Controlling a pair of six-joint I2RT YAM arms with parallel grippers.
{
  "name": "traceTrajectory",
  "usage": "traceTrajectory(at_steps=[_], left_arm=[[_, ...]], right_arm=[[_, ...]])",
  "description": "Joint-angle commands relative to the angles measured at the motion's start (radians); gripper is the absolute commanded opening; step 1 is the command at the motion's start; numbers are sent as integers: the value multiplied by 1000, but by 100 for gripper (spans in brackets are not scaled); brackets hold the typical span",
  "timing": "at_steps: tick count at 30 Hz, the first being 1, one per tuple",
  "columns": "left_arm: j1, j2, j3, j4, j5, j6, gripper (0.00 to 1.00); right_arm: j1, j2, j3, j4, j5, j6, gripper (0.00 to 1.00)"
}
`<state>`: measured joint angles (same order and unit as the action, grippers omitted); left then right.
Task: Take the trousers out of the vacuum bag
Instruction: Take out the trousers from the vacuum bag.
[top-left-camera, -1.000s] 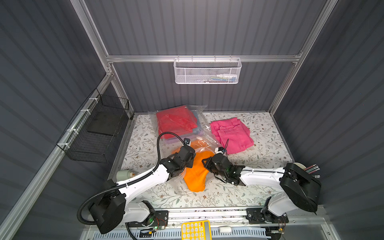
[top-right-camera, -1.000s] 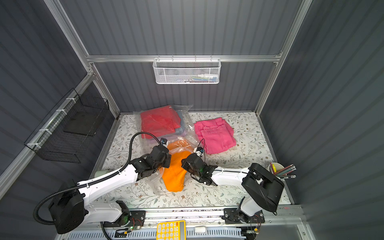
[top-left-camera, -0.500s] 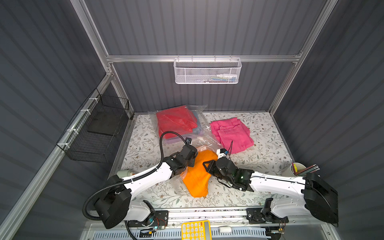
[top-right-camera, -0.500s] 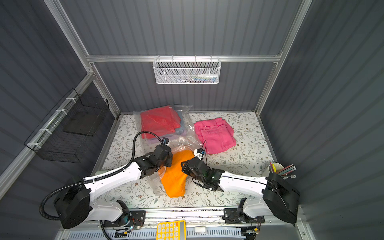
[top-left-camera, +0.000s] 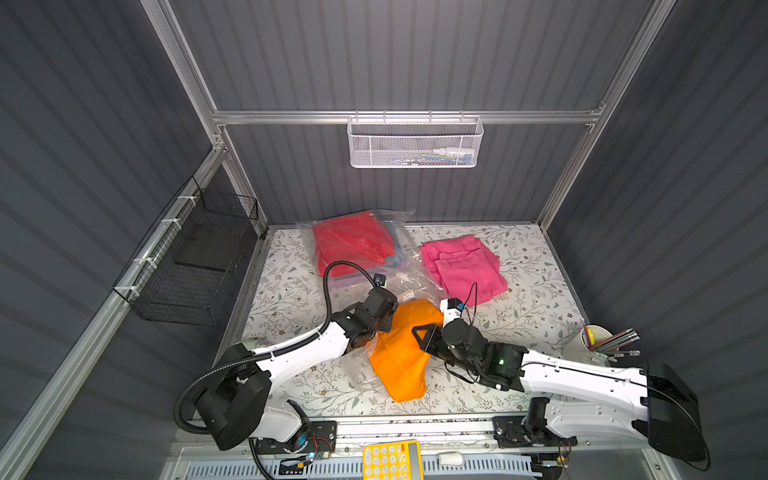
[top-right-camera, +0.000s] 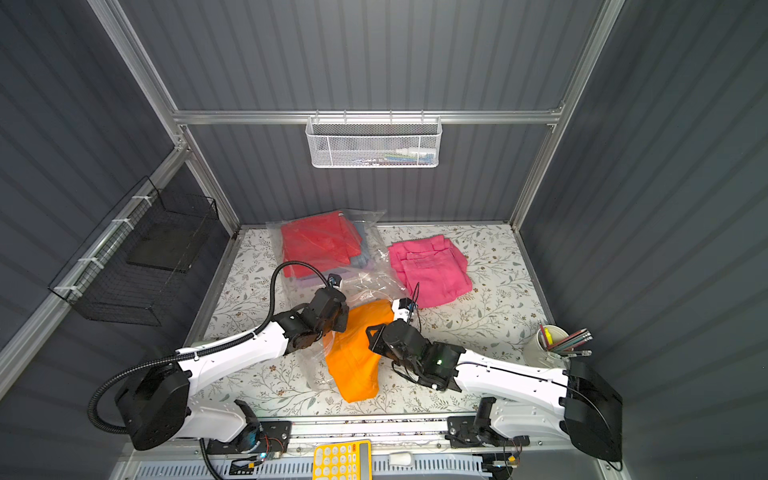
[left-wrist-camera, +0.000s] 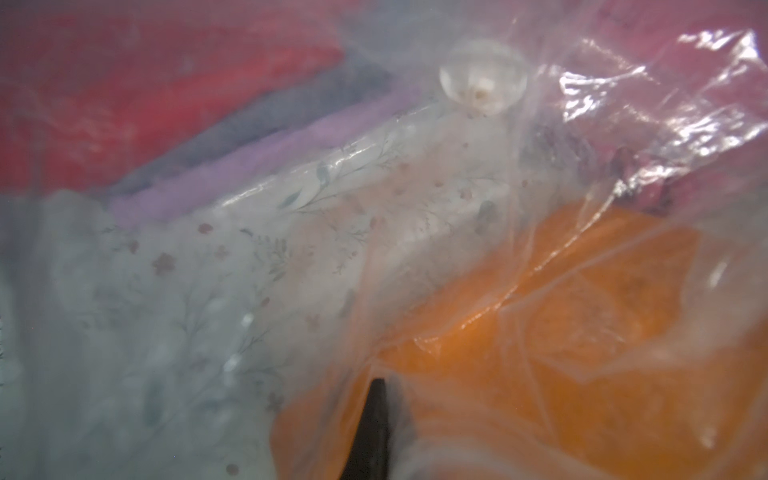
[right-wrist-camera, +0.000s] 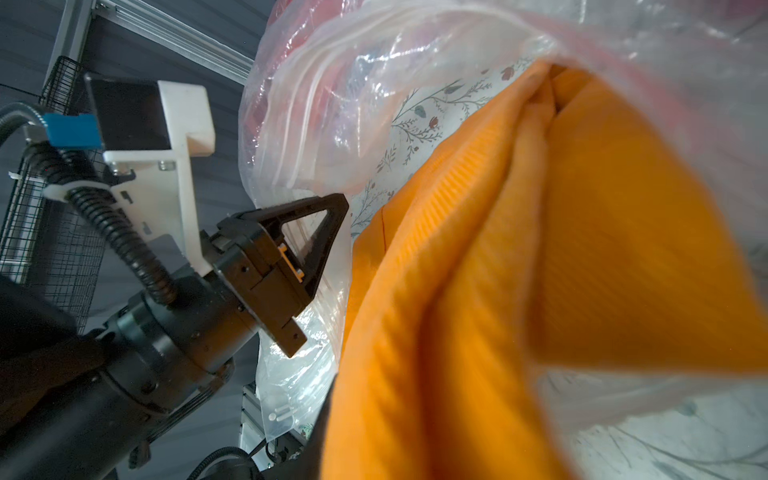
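The clear vacuum bag (top-left-camera: 409, 266) lies at the back of the table with red trousers (top-left-camera: 353, 245) inside, and denim (left-wrist-camera: 291, 108) and lilac (left-wrist-camera: 270, 166) ones under them. Its round valve cap (left-wrist-camera: 482, 77) shows in the left wrist view. Pink trousers (top-left-camera: 461, 266) lie outside on the right. The orange trousers (top-left-camera: 401, 357) hang mostly out of the bag's mouth, and my right gripper (top-left-camera: 419, 334) is shut on them. My left gripper (right-wrist-camera: 328, 224) is shut on the bag's plastic edge just left of the orange cloth (right-wrist-camera: 540, 291).
A black wire basket (top-left-camera: 195, 266) hangs on the left wall and a white mesh basket (top-left-camera: 415, 143) on the back wall. A cup of pencils (top-left-camera: 594, 343) stands at the right front. A yellow calculator (top-left-camera: 390, 461) lies in front of the table edge.
My right gripper has drawn the orange trousers toward the table's front, further out of the bag. My left gripper has stayed almost still, holding the plastic.
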<state>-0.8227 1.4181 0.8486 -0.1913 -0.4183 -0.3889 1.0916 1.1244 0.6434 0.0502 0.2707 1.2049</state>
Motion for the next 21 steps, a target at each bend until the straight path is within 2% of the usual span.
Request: traceTrajectory(at_steps=[1, 11, 16, 21], left_arm=[[5, 19, 28, 26, -6, 8, 0], [7, 66, 19, 54, 1, -6, 0], [9, 58, 13, 54, 0, -4, 0], [10, 45, 17, 40, 4, 1, 0]], right_arm=[[4, -83, 76, 22, 66, -51, 0], [4, -161, 140, -66, 103, -125, 0], [-2, -114, 78, -34, 79, -62, 0], [-3, -84, 37, -86, 75, 24, 0]])
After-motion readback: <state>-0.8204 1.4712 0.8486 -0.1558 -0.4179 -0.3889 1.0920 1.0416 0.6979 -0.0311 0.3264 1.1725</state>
